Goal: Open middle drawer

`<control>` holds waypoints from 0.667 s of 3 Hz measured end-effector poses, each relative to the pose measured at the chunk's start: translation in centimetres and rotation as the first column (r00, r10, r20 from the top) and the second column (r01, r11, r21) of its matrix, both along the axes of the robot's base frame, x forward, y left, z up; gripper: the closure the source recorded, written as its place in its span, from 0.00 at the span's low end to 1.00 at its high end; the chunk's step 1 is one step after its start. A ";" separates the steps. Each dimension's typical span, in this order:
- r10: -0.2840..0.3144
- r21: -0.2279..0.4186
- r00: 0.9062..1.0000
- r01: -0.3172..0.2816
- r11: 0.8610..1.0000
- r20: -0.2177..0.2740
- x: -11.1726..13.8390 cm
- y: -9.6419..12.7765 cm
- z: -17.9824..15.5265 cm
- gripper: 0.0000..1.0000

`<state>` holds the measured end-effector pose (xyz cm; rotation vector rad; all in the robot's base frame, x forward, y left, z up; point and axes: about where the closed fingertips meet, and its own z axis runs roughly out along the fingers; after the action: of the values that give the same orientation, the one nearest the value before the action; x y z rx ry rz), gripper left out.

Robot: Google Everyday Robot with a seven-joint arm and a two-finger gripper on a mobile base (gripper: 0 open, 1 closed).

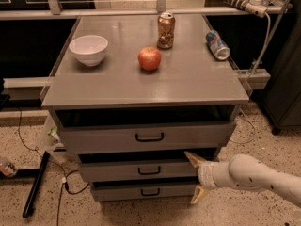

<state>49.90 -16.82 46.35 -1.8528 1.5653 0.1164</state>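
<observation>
The grey cabinet has three stacked drawers under a grey top. The middle drawer (141,170) has a flat grey front and a small black loop handle (149,171). It stands out a little, less than the top drawer (146,137) and more than the bottom drawer (143,191). My gripper (194,178) is at the right end of the middle drawer's front, on a white arm coming in from the right. Its two yellowish fingers (193,157) are spread apart, one above and one below, holding nothing.
On the cabinet top (188,86) are a white bowl (88,49), a red apple (149,58), an upright can (165,30) and a can lying on its side (217,45). A black bar (35,185) and cables lie on the speckled floor at the left.
</observation>
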 end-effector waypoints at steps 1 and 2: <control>0.080 -0.022 0.995 -0.079 0.997 0.066 0.7 0.4 -1.4 0.00; 0.091 -0.025 0.993 -0.089 0.996 0.071 0.7 0.5 -1.5 0.00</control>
<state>50.57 -16.34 44.83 -1.9239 1.4397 0.0720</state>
